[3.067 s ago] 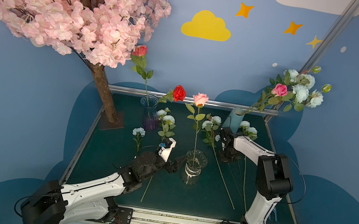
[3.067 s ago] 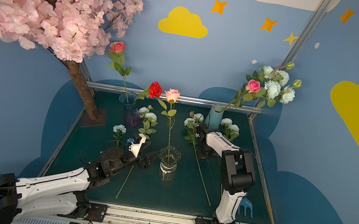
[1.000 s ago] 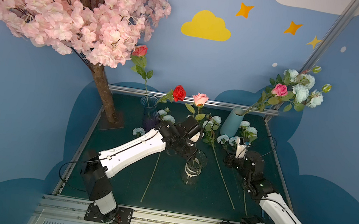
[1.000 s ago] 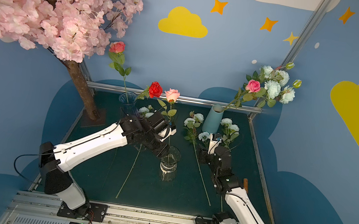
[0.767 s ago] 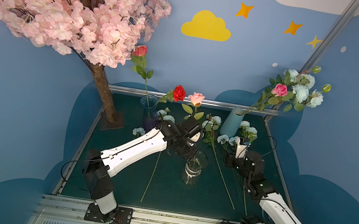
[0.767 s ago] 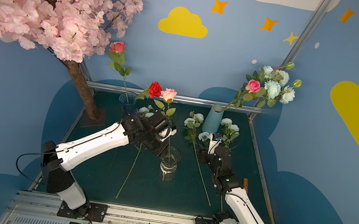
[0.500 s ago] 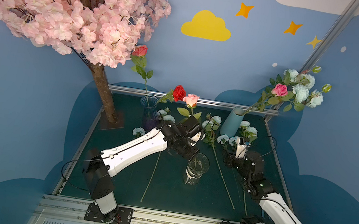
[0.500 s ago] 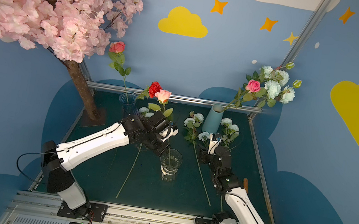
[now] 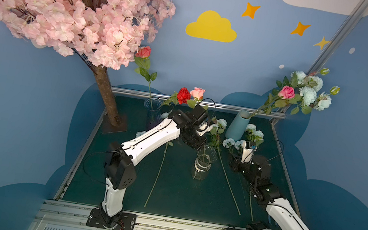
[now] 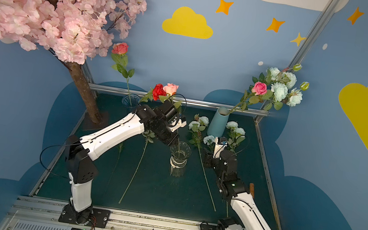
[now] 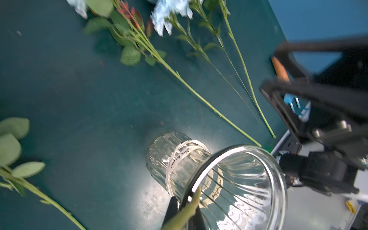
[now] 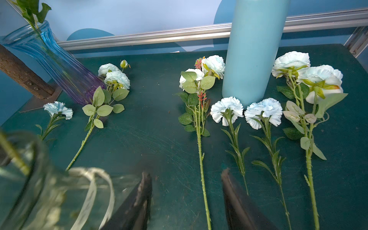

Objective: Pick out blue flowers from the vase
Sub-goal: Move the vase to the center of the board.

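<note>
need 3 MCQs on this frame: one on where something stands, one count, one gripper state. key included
1. The clear glass vase stands:
A) in the middle of the table, between the arms
B) against the back rail
C) at the tree trunk

2. Vases on the table:
A) two
B) three
C) five

3. The left gripper is:
A) open above the vase
B) shut on a green stem at the clear vase's rim
C) shut on a blue flower lying on the table

Key:
1 A, both top views show it there.
2 B, clear glass vase, blue-purple glass vase, light blue vase.
3 B, the left wrist view shows the stem pinched.
</note>
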